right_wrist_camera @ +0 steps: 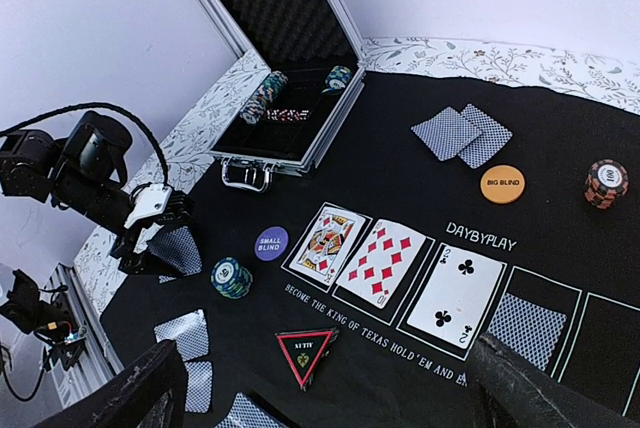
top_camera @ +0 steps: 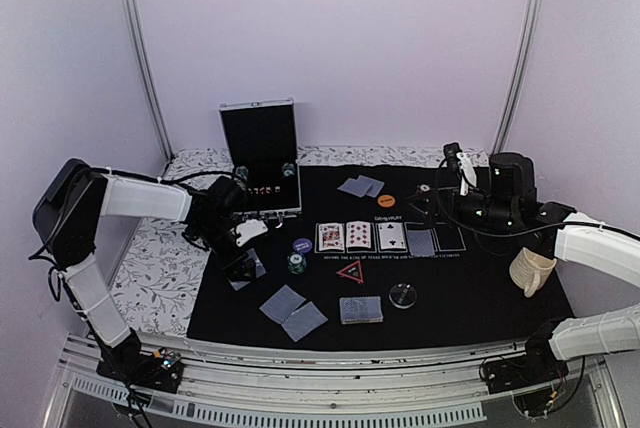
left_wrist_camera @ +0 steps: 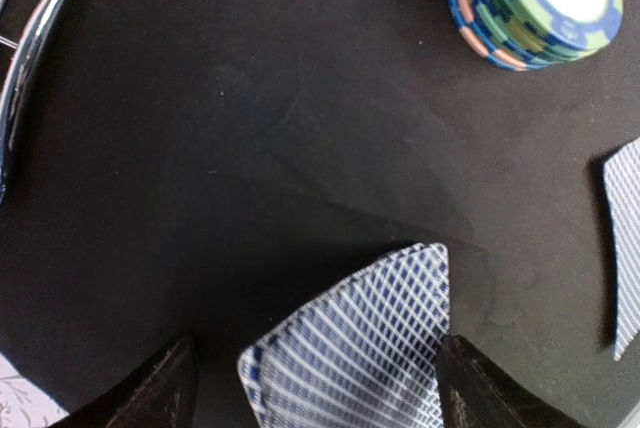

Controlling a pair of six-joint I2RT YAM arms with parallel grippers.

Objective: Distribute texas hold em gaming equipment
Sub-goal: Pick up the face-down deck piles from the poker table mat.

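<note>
Jaws wide — chips in open case

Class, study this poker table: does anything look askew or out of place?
Yes. The two face-down cards near the front edge lie skewed at different angles, unlike the face-up cards, which sit straight in the rectangles on the mat.

Mat: we see a black mat printed with white rectangles and lettering, covering most of the table.
Table: we find its flowered covering bare along the mat's left and far edges.
Case: we note a silver case open at the far left, lid upright, lined with dark foam.
Cup: we spot a cream cup near the mat's right edge.
</note>
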